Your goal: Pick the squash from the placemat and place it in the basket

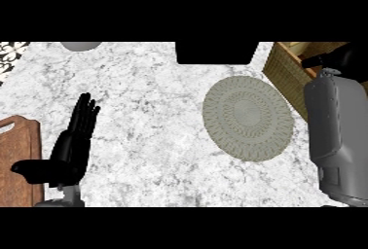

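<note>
The round grey woven placemat [248, 119] lies right of centre on the marble counter, and nothing rests on it. No squash shows anywhere. The wicker basket [286, 75] stands at the upper right corner, partly cut off by the edge. My right forearm runs up the right side, and my right hand [336, 57] is over the basket's inside; only a dark part of it shows, so what it holds is hidden. My left hand [72, 141] rests open at the left, fingers straight and pointing up, thumb out to the left.
A wooden cutting board [18, 160] lies at the left edge beside my left hand. A black block [215, 52] sits at the top centre, and a grey rounded object [81, 45] peeks in at the top left.
</note>
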Available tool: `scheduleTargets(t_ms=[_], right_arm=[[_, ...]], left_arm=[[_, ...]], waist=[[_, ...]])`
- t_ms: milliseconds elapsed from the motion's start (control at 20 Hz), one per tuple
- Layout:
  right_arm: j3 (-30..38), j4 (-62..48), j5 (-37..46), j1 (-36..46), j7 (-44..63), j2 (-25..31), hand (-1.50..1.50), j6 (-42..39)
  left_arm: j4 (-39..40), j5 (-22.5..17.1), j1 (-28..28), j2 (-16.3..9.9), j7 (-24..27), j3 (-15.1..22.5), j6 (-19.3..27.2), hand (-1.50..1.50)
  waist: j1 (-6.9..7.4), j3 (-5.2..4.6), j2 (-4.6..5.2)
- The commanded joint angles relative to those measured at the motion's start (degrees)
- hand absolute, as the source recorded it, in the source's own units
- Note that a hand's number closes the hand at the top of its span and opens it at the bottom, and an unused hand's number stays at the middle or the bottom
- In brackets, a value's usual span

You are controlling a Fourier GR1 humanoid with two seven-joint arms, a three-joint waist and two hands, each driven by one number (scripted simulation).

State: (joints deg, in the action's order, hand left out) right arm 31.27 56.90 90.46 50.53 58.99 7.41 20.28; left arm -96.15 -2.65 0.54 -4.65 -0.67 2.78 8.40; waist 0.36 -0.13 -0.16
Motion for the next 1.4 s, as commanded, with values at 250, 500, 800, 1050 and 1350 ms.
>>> scheduleTargets(t_ms=[250,500,800,1050,1350], right_arm=[[-4.65,5.30,6.17,-2.28,3.81,-0.50,-1.50,9.69],[-5.15,13.32,11.15,-0.12,8.14,0.32,-1.50,2.03],[-5.45,28.91,18.46,-8.21,11.36,-3.81,-1.50,-1.90],[-6.63,43.24,18.31,-9.52,9.47,-7.28,-1.50,-2.81],[-13.86,63.43,11.78,-17.27,7.53,-7.39,-1.50,-15.57]], left_arm=[[1.62,1.56,1.47,1.65,0.28,0.62,1.30,0.00],[-3.24,-0.24,-1.97,0.10,-1.38,-0.13,-0.57,0.00],[-1.90,-0.71,-3.43,-0.76,0.61,-1.45,-1.58,0.00],[1.76,-0.82,-0.57,-0.09,1.25,-2.01,-1.47,0.00],[-4.90,1.06,-3.51,1.47,-2.16,1.21,0.15,0.00]], waist=[[-0.18,0.11,0.26],[0.01,0.10,-0.02],[-0.68,0.09,-0.26],[-0.93,0.08,-0.11],[-0.53,0.12,-0.31]])
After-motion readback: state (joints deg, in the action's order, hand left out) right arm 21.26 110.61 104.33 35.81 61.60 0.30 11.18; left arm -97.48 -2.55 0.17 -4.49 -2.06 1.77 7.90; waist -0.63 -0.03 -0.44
